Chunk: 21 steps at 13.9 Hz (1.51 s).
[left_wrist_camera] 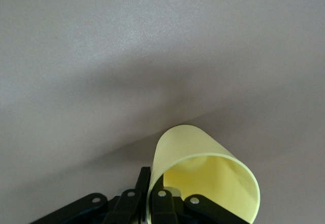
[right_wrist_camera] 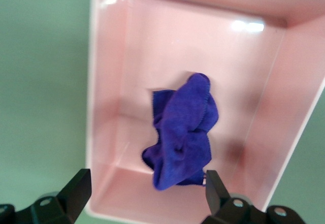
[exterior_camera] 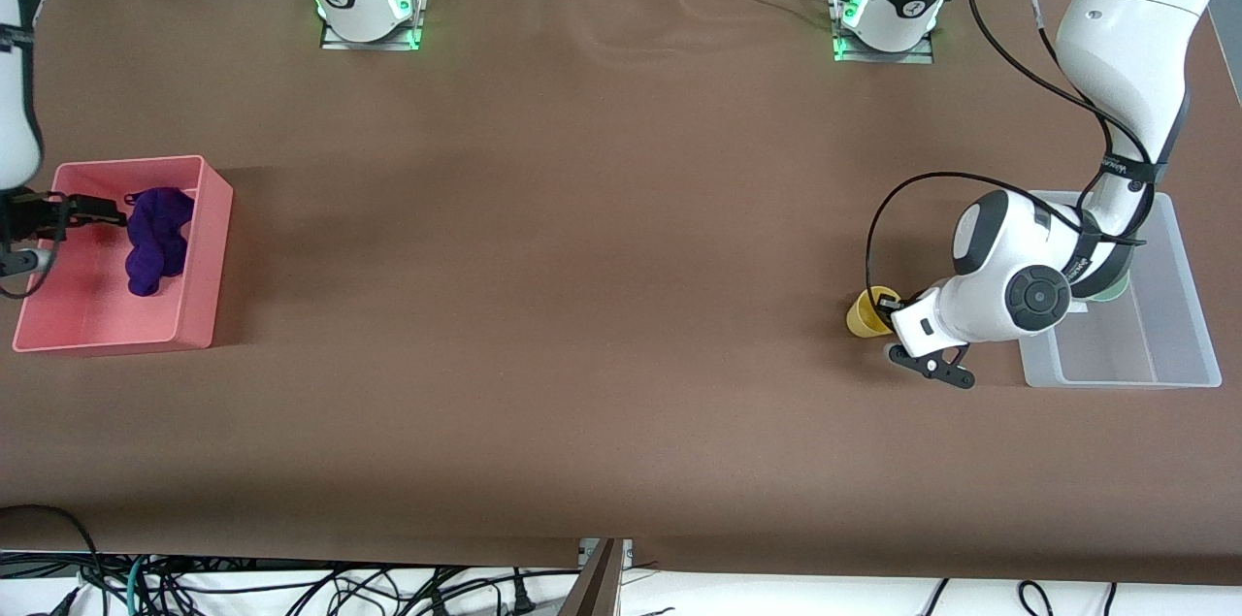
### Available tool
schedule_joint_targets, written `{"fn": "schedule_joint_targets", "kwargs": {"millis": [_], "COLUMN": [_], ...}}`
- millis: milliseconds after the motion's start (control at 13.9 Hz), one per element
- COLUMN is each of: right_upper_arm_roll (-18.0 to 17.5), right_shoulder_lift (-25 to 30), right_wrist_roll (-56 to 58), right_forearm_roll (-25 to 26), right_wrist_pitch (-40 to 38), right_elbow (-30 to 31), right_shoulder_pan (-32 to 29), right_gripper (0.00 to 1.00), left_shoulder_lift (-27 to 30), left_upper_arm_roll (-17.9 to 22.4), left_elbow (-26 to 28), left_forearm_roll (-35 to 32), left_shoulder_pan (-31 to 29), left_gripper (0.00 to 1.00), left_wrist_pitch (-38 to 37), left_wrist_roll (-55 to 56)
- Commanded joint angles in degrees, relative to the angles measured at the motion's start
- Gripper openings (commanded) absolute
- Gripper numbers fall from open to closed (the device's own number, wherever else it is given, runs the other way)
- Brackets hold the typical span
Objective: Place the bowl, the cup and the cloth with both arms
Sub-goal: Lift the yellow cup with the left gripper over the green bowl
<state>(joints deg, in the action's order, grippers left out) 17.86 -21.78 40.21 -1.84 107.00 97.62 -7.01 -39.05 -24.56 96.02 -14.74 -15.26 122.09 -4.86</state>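
Two hands were mine at that moment, one at each end of the worktop [exterior_camera: 602,306]. My left hand [exterior_camera: 888,308] was low, just beside the clear bin [exterior_camera: 1179,344] on the side toward the right arm's end, and it was clamped on the cup [exterior_camera: 864,313]. In the left wrist view my fingers [left_wrist_camera: 161,203] pinched the wall of the cup [left_wrist_camera: 203,176] at its rim, one finger inside and one outside, with the cup tilted so that its pale inside faced the camera. From the front the cup looked to be at the worktop, but I could not tell whether it touched it.

The bowl [exterior_camera: 1114,286] sat in the clear bin, mostly hidden under my left arm, only a green edge showing.

My right hand [exterior_camera: 102,211] hung over the pink bin [exterior_camera: 199,306] at the right arm's end, its fingers spread wide and holding nothing. In the right wrist view both fingertips [right_wrist_camera: 76,191] stood well apart, with the cloth [right_wrist_camera: 184,130] between them and below. The cloth [exterior_camera: 155,238] lay bunched and folded on the floor of the pink bin [right_wrist_camera: 284,82], just beside the tip of my hand and apart from it.
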Motion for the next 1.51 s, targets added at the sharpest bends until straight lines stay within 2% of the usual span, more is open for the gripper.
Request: {"fn": "schedule_joint_targets", "kwargs": {"millis": [0, 215, 359, 503, 646, 790, 1005, 1221, 1436], "right_upper_arm_roll": [-3.43, -7.03, -8.71, -12.56, -17.57, -20.65, -21.11, -21.20, -21.28], "right_shoulder_lift": [2.70, 5.86, 7.53, 10.25, 12.89, 15.09, 18.69, 18.62, 14.76], "right_wrist_roll": [0.22, -0.92, -8.27, -16.70, -28.37, -34.83, -35.29, -34.68, -34.59], "right_forearm_roll": [-0.80, -0.80, -0.71, -0.36, 0.34, 1.13, 0.17, 1.48, 3.95], "right_wrist_pitch": [-4.69, -5.22, -6.97, -10.22, -12.51, -13.92, -15.06, -19.27, -27.27], "right_elbow": [-3.30, -3.31, -3.13, -3.13, -3.22, -3.22, -3.31, -6.19, -13.75], "right_shoulder_pan": [0.24, 0.42, 2.26, 2.79, 2.79, 2.88, 3.14, 3.58, 3.93], "right_gripper": [0.99, 0.99, 0.99, 0.99, 0.99, 0.99, 0.99, 0.99, 0.99], "left_shoulder_lift": [1.17, 4.07, 4.25, 5.55, 7.23, 7.24, 7.24, 7.67, 8.64], "left_upper_arm_roll": [-0.31, -0.66, -0.49, 0.56, 0.83, 0.92, 0.83, 0.83, 0.57], "left_elbow": [-0.91, -7.92, -13.99, -15.60, -14.98, -14.90, -11.39, -5.95, 1.95], "left_forearm_roll": [0.76, 0.85, 0.33, -0.47, -4.22, -5.56, -7.40, -8.63, -11.01], "left_shoulder_pan": [-0.73, -0.65, -1.08, -2.83, -6.78, -11.35, -18.03, -23.49, -27.35], "left_gripper": [0.00, 0.00, 0.00, 0.00, 0.00, 0.00, 0.00, 0.00, 0.00], "left_wrist_pitch": [-3.58, -16.92, -27.11, -31.90, -32.43, -32.44, -31.92, -27.62, -14.99], "left_wrist_roll": [-0.76, -0.85, -1.72, -10.21, -18.12, -26.39, -33.00, -38.80, -41.97]}}
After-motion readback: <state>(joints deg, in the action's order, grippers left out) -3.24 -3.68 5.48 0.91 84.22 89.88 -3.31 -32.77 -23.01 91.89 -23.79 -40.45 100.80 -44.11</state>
